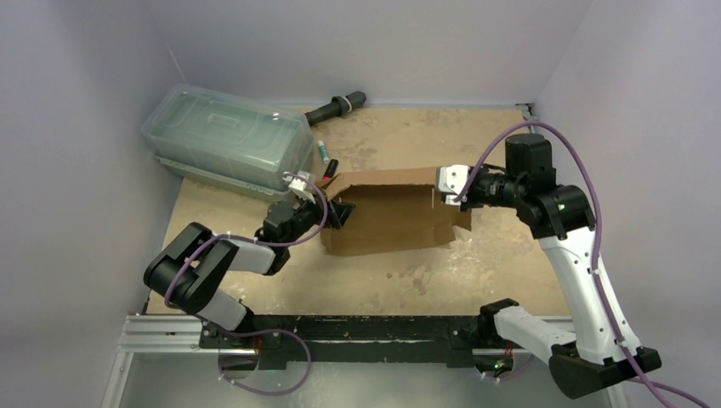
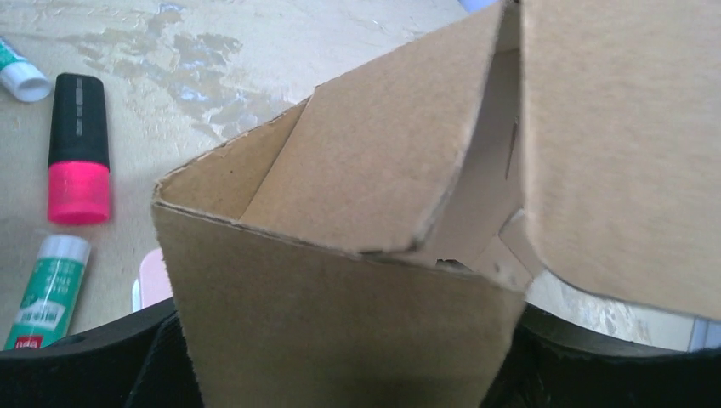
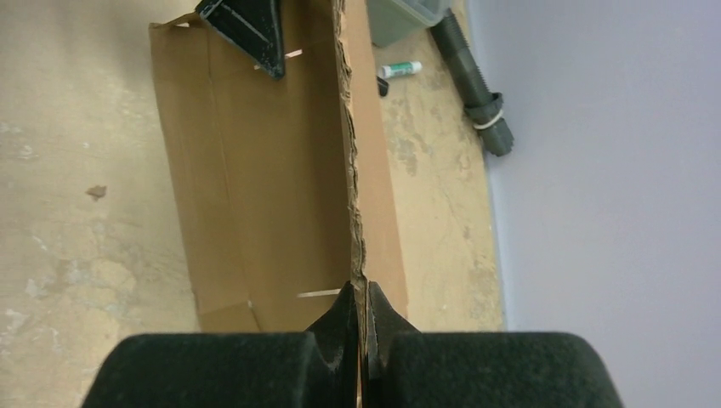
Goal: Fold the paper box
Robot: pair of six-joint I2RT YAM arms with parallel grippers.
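The right gripper (image 3: 364, 299) clamps an edge of the plain brown corrugated cardboard paper box (image 1: 391, 223). The left gripper (image 1: 338, 212) straddles its end — grasp unclear.

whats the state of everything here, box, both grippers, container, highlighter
box: part folded, back wall upright, right end raised off the table
left gripper: open, around the box's left end
right gripper: shut on the upright wall's edge
container: lid closed
highlighter: capped, lying flat
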